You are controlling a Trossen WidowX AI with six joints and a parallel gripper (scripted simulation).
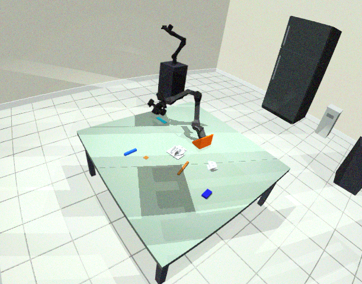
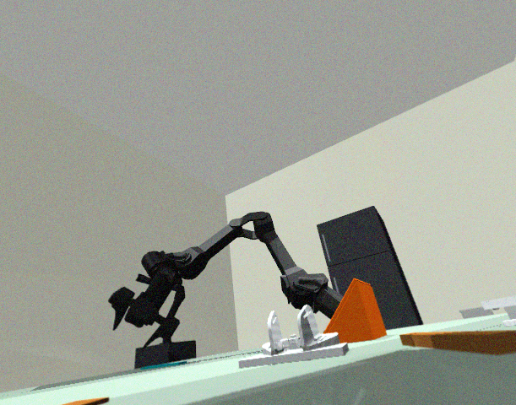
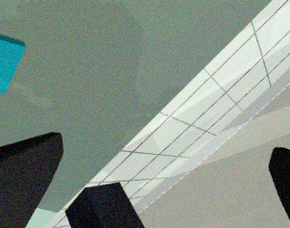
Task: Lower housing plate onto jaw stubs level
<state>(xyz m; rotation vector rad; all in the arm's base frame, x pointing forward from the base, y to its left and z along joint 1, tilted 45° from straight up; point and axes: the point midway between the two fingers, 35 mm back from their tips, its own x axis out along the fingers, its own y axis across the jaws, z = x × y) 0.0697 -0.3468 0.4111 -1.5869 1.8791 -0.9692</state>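
Observation:
The white base lies flat on the table, with two white jaws standing upright on it, apart. Nothing lies on top of them. A small white piece, which looks like the housing plate, lies apart from the base, toward the table's right side; its exact pose is too small to tell. My gripper is open and empty. It is in the air near the table's back left edge, beyond the base and well away from both white parts. Neither white part shows in the wrist view.
A teal bar lies below my gripper. An orange wedge stands between the arm's foot and the table's middle. An orange stick, blue rod, orange chip and blue block lie around.

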